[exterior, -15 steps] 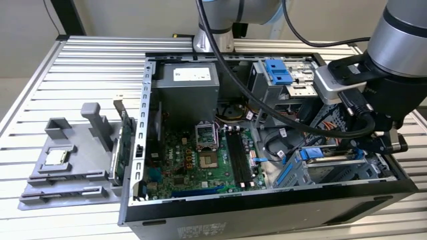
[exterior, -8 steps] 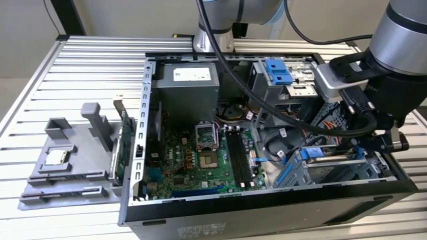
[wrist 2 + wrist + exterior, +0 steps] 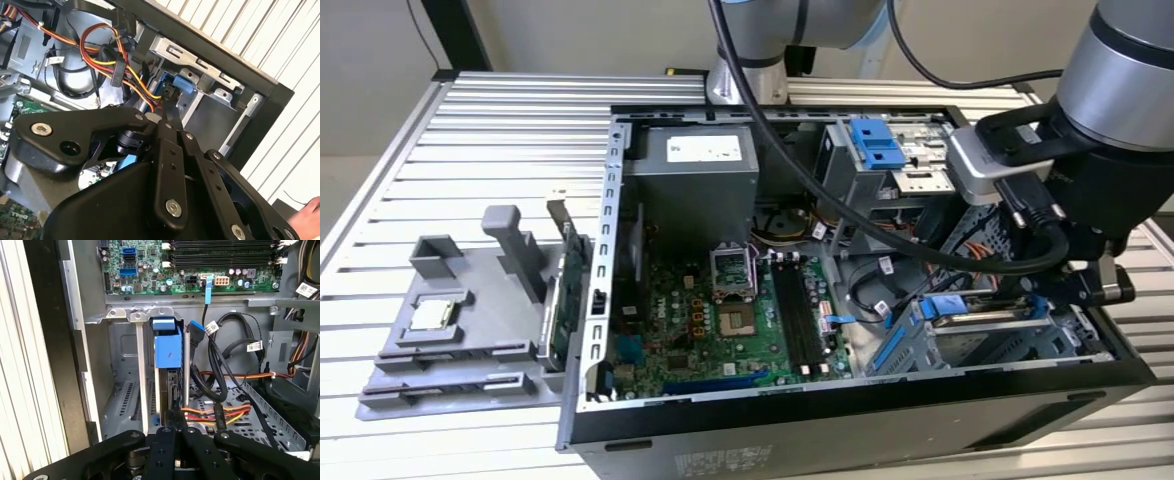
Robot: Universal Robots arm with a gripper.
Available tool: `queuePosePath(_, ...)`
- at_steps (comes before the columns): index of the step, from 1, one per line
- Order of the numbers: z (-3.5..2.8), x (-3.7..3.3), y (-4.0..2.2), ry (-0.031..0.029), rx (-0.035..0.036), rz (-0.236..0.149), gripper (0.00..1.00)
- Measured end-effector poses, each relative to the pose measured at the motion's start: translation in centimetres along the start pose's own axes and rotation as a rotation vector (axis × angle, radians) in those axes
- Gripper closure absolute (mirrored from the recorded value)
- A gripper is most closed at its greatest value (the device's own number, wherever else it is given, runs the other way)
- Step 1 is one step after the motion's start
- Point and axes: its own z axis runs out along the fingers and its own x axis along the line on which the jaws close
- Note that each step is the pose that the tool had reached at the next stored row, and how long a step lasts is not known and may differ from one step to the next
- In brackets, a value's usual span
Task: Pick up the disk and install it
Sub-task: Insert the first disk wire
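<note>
Tool (image 3: 176, 414) pressed together, at the upright disk (image 3: 167, 352) in the drive cage (image 3: 125, 400).

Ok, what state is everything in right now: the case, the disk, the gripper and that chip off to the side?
Computer case: lying on its side, panel off, insides exposed.
Disk: standing on edge in the drive cage, blue frame on.
Gripper: lowered into the cage, right at the disk.
Chip: lying flat on the grey holder, outside the case.
</note>
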Motion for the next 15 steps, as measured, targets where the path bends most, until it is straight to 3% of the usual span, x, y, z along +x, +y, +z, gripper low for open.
queuePosePath(9, 0.6, 0.01, 0.21, 0.0021, 0.0, 0.003, 1.0)
queuePosePath(11, 0.61, 0.08, 0.22, 0.0, -0.0002, 0.004, 1.0)
queuePosePath(13, 0.29, 0.1, 0.15, -0.0088, -0.0005, 0.007, 1.0)
queuePosePath(15, -0.53, 0.17, -0.03, -0.0103, -0.0006, 0.008, 1.0)
